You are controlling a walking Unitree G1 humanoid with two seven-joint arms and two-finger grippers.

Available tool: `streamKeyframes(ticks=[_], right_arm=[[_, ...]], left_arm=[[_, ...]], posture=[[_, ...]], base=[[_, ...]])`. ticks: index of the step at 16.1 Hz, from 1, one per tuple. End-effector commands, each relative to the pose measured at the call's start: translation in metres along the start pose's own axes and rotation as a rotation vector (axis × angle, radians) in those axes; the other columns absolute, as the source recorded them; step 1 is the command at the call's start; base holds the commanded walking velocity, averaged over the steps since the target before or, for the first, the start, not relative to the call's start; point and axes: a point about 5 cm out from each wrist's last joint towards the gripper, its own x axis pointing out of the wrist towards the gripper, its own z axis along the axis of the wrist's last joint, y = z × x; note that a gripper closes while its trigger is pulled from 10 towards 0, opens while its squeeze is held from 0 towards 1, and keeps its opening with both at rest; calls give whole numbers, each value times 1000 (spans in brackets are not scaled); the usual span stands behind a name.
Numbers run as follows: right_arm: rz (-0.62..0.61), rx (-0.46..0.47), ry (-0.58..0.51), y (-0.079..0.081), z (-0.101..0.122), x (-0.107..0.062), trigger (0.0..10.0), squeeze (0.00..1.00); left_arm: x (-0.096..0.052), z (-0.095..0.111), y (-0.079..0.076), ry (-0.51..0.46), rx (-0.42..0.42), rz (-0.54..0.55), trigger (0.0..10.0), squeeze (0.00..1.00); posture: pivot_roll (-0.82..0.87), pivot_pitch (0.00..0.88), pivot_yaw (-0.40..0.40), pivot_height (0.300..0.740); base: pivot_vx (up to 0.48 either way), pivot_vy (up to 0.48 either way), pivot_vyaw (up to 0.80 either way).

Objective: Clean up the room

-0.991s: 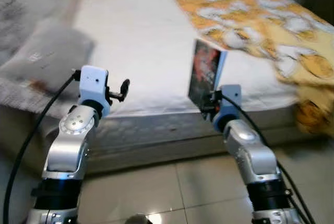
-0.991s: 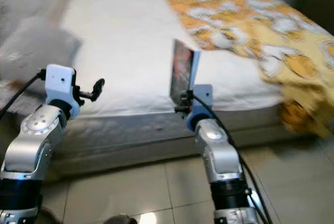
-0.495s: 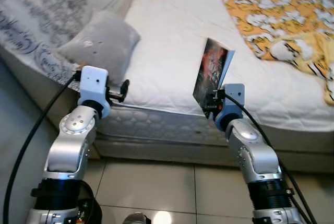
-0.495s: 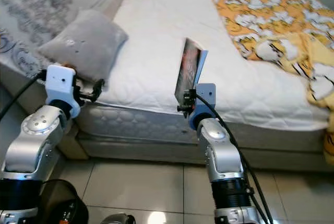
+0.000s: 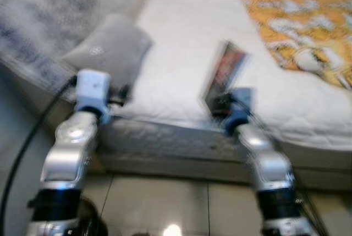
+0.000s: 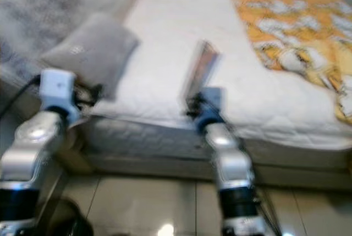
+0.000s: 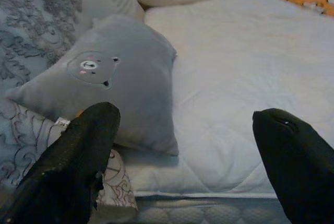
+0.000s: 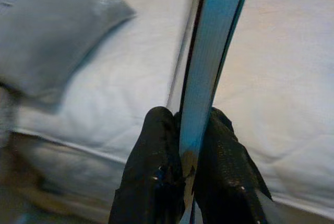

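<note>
1. Carry step, I judge: my right gripper (image 8: 182,179) has its fingers clamped on a thin book (image 5: 225,73), held upright at the bed (image 5: 181,43) edge.
2. Left gripper (image 7: 182,166) fingers spread wide, empty, near grey pillow (image 7: 115,88).
3. Next: find the book a spot and set it down flat.

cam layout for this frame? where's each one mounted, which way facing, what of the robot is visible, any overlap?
Left/right eye views: head stereo pair, looking forward and down at the bed; both silver arms show; blurred.
Left wrist view: along the left gripper, its fingers apart, toward the grey pillow.
Right wrist view: along the right gripper, fingers clamped on the book held edge-on.
Shared: white mattress in every view; the pillow in all four; the book in head and right wrist views.
</note>
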Motion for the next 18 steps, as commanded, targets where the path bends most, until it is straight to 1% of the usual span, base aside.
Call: streamKeyframes(ticks=[1, 11, 18], right_arm=[[-18, -13, -46, -9, 11, -1, 10000, 0], [7, -27, -44, -4, 8, -2, 10000, 0], [8, -28, -41, -4, 7, -3, 10000, 0]], left_arm=[[2, 4, -10, -13, 1, -31, 10000, 0], [0, 2, -11, -10, 7, -39, 10000, 0], [1, 2, -13, -8, 8, -47, 10000, 0]], posture=[[39, 0, 1, 740], [39, 0, 7, 740], [36, 0, 10, 740]], base=[[371, 0, 0], [373, 0, 0], [372, 0, 0]])
